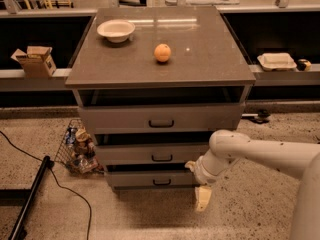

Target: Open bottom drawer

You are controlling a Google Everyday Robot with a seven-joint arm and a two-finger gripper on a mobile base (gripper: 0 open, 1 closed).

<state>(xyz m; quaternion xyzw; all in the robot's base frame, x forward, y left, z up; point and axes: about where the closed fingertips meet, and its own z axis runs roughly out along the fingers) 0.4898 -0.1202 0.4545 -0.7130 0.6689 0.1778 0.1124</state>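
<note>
The grey cabinet has three drawers. The bottom drawer (145,180) has the narrowest front and a small black handle (161,182) at its centre, near the floor. My white arm reaches in from the right. The gripper (201,196) hangs at the drawer's right end, pointing down towards the floor, to the right of the handle and apart from it. The middle drawer (150,154) and the top drawer (160,119) sit above.
A white bowl (116,30) and an orange (162,52) sit on the cabinet top. A wire basket of items (77,148) stands on the floor left of the cabinet. A black cable and pole (30,199) lie at the lower left. Shelves run behind.
</note>
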